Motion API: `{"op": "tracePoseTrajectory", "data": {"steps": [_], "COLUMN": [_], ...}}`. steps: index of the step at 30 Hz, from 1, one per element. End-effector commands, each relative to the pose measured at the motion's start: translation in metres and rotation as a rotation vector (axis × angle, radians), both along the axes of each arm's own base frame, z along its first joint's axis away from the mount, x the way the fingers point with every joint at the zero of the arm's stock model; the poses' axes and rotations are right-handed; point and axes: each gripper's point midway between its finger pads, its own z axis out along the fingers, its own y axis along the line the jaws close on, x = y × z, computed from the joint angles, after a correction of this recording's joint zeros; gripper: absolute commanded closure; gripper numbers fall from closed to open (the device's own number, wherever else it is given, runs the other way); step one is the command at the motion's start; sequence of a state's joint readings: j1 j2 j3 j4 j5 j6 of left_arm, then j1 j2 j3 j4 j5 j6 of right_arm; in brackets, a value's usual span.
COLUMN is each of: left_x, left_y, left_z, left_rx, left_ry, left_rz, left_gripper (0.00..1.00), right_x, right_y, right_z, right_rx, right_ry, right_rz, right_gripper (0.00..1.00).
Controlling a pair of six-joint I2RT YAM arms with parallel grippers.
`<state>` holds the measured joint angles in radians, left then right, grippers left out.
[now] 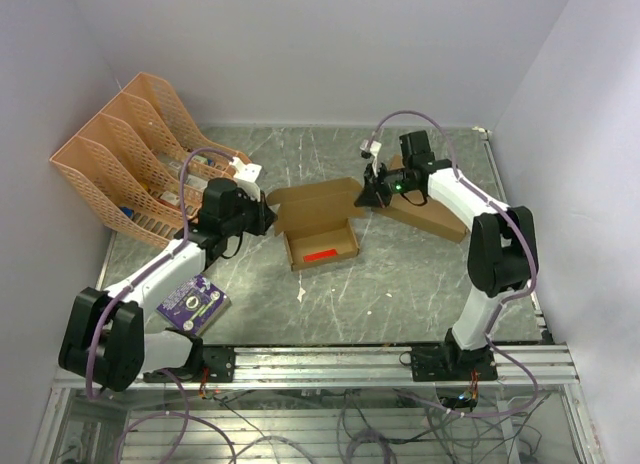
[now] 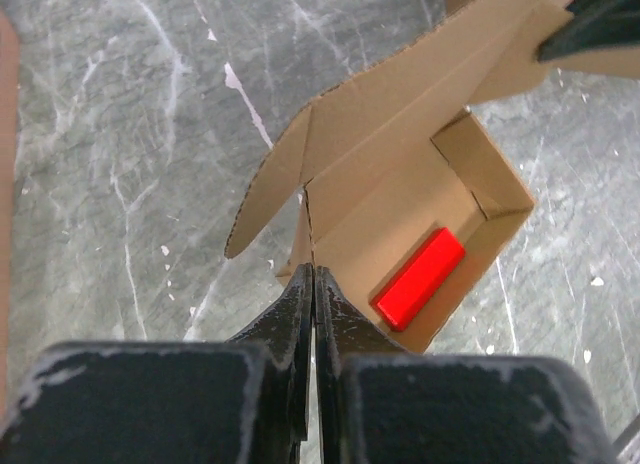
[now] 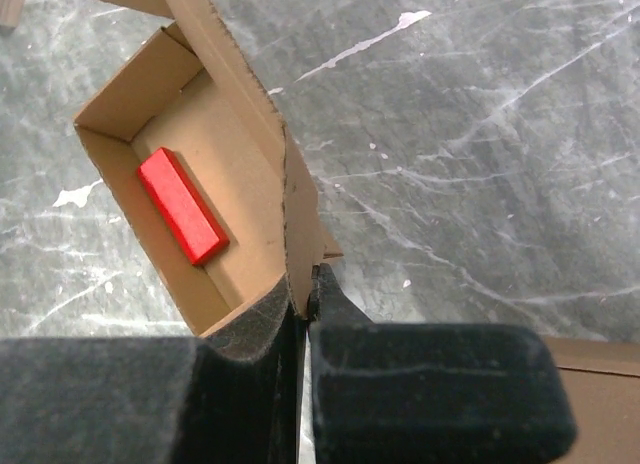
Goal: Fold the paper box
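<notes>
We've got left tool [image 2: 315, 276] and right tool [image 3: 303, 292] each pinched shut on opposite walls of the open brown cardboard paper box [image 1: 318, 234]; uneven pull may tear thin flaps

The paper box [image 1: 318, 227] of plain brown cardboard is matt and faintly fibrous, and its cut edges are ragged with small perforation teeth. The red rectangular block [image 2: 418, 278] is smooth and evenly coloured, with a slight sheen. The grey marble-patterned tabletop [image 1: 400, 284] looks smooth and semi-matt, streaked with white veins. The left end effector [image 2: 315, 274] and right end effector [image 3: 305, 289] are black and matt — slightly grainy, with pale dusty scuffs. The peach lattice file racks [image 1: 130, 159] look like plastic; the near rail [image 1: 350, 362] is bare silvery metal.
</notes>
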<state>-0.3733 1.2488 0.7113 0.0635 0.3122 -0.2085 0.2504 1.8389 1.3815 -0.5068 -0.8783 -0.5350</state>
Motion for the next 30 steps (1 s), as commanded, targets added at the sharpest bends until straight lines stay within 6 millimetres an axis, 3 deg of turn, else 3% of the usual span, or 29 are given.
{"op": "tracePoseTrajectory", "data": {"steps": [1,8,17,27,30], "left_x": [0.016,0.025,0.049,0.063,0.062], "left_y": [0.003,-0.001,-0.006,-0.022,-0.023], "left_z": [0.017,0.024,0.029,0.026,0.026], "left_rx": [-0.051,-0.044,-0.024,-0.034,-0.027], "left_ry": [-0.049,-0.105,-0.151,-0.109,-0.120], "left_rz": [0.161,0.252,0.321,0.400,0.430], "left_gripper": [0.93,0.93,0.93,0.93,0.93], "right_x": [0.006,0.020,0.039,0.039,0.030], "right_y": [0.011,0.014,0.023,0.020,0.030], "right_z": [0.012,0.018,0.023,0.013,0.014], "right_rx": [-0.009,-0.045,-0.062,-0.079,-0.068], "right_ry": [-0.049,-0.115,-0.155,-0.143,-0.146], "right_rz": [-0.121,-0.346,-0.502,-0.686,-0.687], "right_gripper": [1.00,1.00,1.00,1.00,1.00]}}
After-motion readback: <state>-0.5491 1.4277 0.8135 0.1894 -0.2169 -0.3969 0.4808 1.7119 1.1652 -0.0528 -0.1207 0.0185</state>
